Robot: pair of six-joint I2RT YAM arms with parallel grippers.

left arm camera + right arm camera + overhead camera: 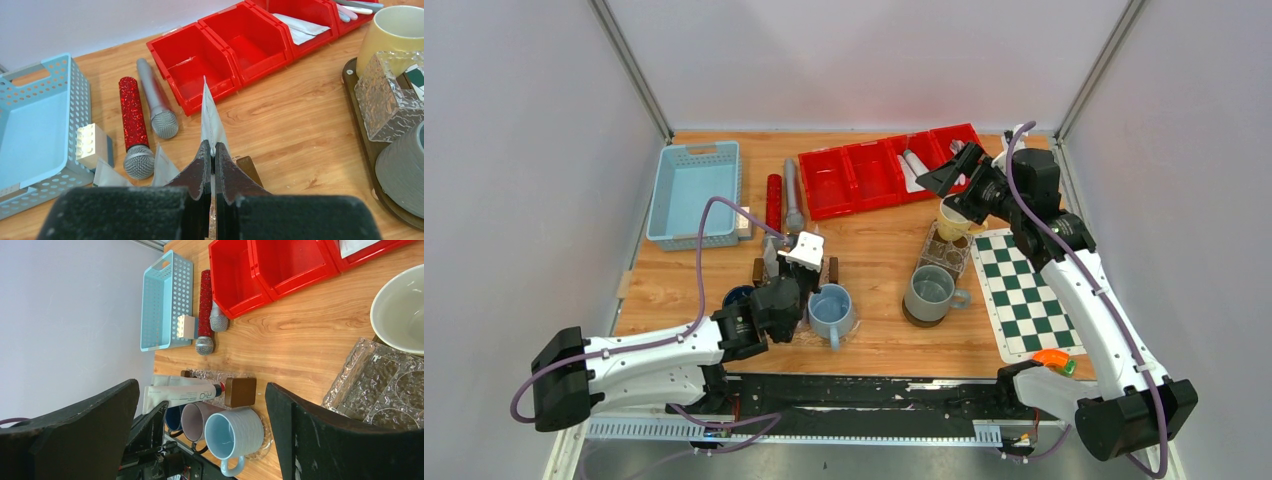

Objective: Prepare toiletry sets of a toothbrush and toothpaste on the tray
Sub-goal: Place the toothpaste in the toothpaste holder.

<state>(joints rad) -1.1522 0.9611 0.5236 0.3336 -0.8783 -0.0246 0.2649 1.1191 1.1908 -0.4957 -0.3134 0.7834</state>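
Toothpaste (210,117): pinched edge-on in clamped left gripper (212,152), above mugs (831,308) at 7 o'clock, likely for carrying. Right gripper (952,180): spread wide, empty, at 1 o'clock by toothbrush (357,7) bin (889,172), probably awaiting pickup

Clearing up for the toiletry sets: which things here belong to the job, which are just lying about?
Job: toothpaste tube in left hand, toothbrushes, glass tray.
Lying about: red microphone, grey microphone, blue basket, blue mug, chessboard mat.
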